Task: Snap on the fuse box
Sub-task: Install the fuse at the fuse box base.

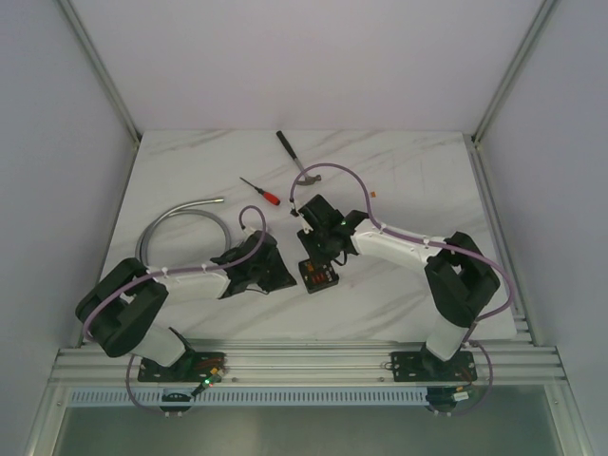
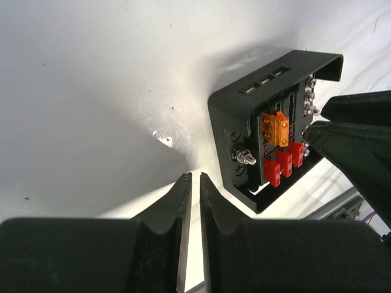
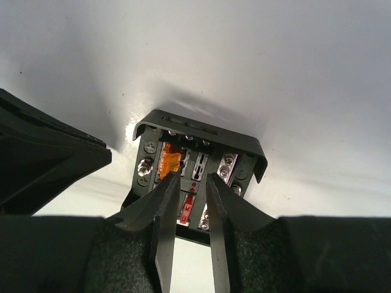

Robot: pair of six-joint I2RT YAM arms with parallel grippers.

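The fuse box (image 1: 319, 275) is a small black open box lying on the white table between my two grippers. It has an orange fuse and red fuses on its face, seen in the left wrist view (image 2: 269, 122) and the right wrist view (image 3: 198, 165). My right gripper (image 3: 192, 177) hovers just over the box face, its jaws a little apart with nothing between them; it shows from above too (image 1: 319, 253). My left gripper (image 2: 194, 176) is shut and empty, on the table just left of the box (image 1: 285, 276).
A red-handled screwdriver (image 1: 261, 193) and a hammer-like tool (image 1: 297, 158) lie behind the box. A grey flexible hose (image 1: 180, 223) curls at the left. A tiny orange fuse (image 1: 374, 197) lies at the back right. A metal rail (image 1: 304, 361) runs along the near edge.
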